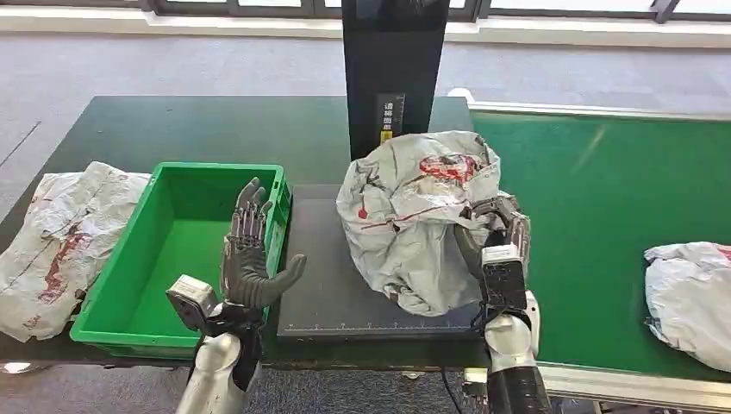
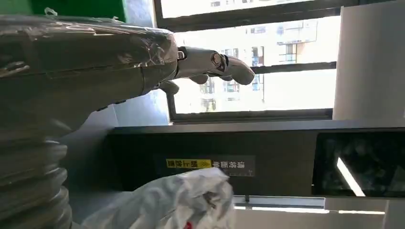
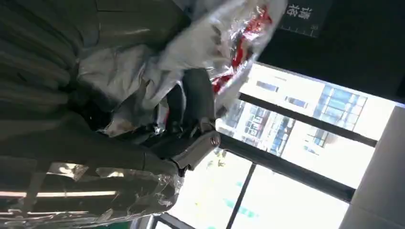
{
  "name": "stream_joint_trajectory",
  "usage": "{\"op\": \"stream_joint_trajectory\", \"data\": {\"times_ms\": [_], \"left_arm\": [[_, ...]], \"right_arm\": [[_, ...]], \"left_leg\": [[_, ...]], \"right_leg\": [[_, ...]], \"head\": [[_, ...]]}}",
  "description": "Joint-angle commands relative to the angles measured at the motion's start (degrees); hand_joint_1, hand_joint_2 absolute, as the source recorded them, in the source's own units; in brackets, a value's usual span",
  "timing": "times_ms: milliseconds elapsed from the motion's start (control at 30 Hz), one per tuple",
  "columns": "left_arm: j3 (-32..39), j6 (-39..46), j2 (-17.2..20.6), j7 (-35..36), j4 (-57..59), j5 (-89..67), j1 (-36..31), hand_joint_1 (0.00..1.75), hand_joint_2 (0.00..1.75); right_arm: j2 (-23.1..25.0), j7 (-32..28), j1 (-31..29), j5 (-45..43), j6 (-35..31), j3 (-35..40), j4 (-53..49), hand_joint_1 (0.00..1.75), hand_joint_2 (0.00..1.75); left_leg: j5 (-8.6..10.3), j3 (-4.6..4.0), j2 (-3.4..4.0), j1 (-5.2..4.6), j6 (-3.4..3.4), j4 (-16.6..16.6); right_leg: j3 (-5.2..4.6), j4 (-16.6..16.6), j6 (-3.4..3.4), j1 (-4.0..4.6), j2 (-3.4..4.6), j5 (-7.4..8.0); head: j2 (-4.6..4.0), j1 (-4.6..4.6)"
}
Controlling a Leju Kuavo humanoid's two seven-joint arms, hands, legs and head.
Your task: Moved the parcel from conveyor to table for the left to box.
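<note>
Far left on the desk [image 1: 112, 121] lies a flat bag [image 1: 56, 237]. Beside it stands the green box [image 1: 146, 246]. The left hand [image 1: 250, 250] hovers, fingers apart, empty. Centre frame, the parcel [image 1: 414, 216] is held above the dark plate [image 1: 323, 293], the right hand [image 1: 496, 237] clamped on it. Judgement: placement step; release next, then left-hand pickup.

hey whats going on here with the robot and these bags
The right hand grips a grey parcel above the dark scale plate between the conveyor and the green bin. The left hand hovers open over the bin's edge. Another parcel waits on the conveyor, and one lies left of the bin.
</note>
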Motion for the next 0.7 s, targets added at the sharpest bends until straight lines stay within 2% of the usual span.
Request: {"op": "stream_joint_trajectory", "data": {"times_ms": [33,100,133,300,700], "left_arm": [[1.7,-0.2,-3.2,0.2,1.8,0.1,3.1,0.0,1.75],[1.4,0.1,-3.2,0.2,1.9,0.2,2.9,0.0,1.75],[1.3,0.3,-3.2,0.2,1.9,0.2,2.9,0.0,1.75],[1.0,1.4,-3.2,0.2,1.1,0.6,3.3,0.0,1.75],[-0.1,1.2,-3.2,0.2,-0.5,-0.7,3.6,0.0,1.75]], "right_arm": [[-1.9,0.6,-1.2,-1.4,1.0,-0.1,5.8,0.0,0.0],[-2.1,0.7,-0.6,-1.5,1.1,-0.6,5.0,0.0,0.0],[-2.0,0.7,-0.5,-1.7,1.2,-0.9,4.6,0.0,0.0],[-1.6,1.2,-0.3,-2.4,2.2,-1.5,3.9,0.0,0.0],[-2.2,1.7,1.5,-1.3,2.3,-2.2,1.9,0.0,0.0]], "left_leg": [[-0.07,0.27,0.11,0.0,0.04,-0.1],[-0.05,0.21,0.03,-0.01,0.03,-0.1],[-0.13,0.5,0.11,0.01,0.06,-0.2],[-0.05,0.17,0.03,-0.02,0.03,-0.1],[-0.09,0.26,0.04,0.0,0.05,-0.1]], "right_leg": [[0.24,-0.1,0.0,0.0,0.11,-0.03],[0.21,-0.1,0.0,-0.01,0.04,-0.03],[0.49,-0.3,-0.01,0.02,0.12,-0.07],[0.14,-0.1,0.0,-0.01,0.03,-0.03],[0.24,-0.1,0.0,0.01,0.04,-0.06]], "head": [[0.0,0.0],[0.02,-0.02],[0.02,-0.02],[0.02,0.0],[0.0,-0.02]]}}
